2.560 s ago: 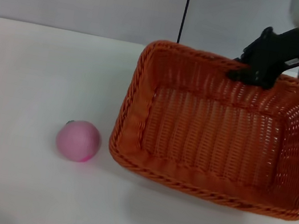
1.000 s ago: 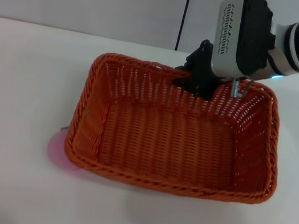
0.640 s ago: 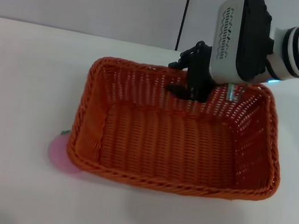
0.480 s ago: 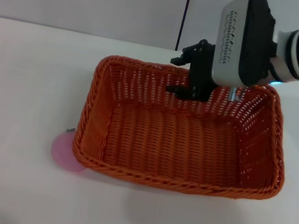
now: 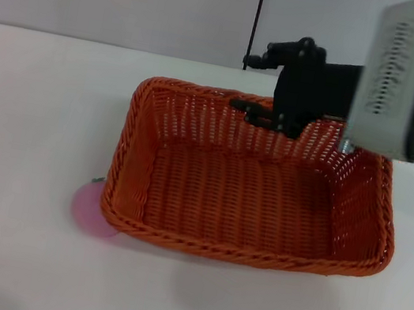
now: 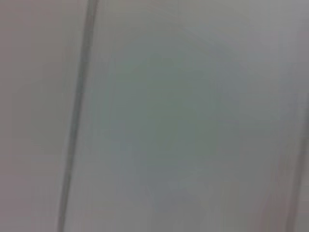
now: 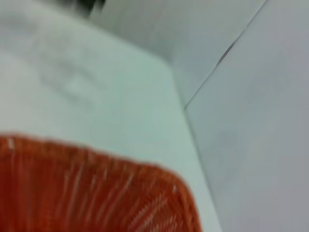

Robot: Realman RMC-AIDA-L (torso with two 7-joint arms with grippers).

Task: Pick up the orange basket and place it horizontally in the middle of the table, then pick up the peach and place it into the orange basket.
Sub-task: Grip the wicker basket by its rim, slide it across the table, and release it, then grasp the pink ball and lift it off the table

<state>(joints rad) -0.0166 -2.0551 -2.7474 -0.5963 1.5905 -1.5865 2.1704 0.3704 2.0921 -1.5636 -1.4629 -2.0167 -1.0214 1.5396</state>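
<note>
Right tool (image 5: pixel 256 83) lifted off orange basket (image 5: pixel 253 191) rim, fingers apart; basket set mid-table (image 5: pixel 31 108). Peach (image 5: pixel 88 206) half-hidden beside basket: next pick.

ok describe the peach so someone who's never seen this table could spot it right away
Start at the orange basket in the middle of the white table. At its near left corner a pale pink curve peeks out from under the rim: that is the peach, mostly hidden. It is the only pink, smooth thing here.
</note>
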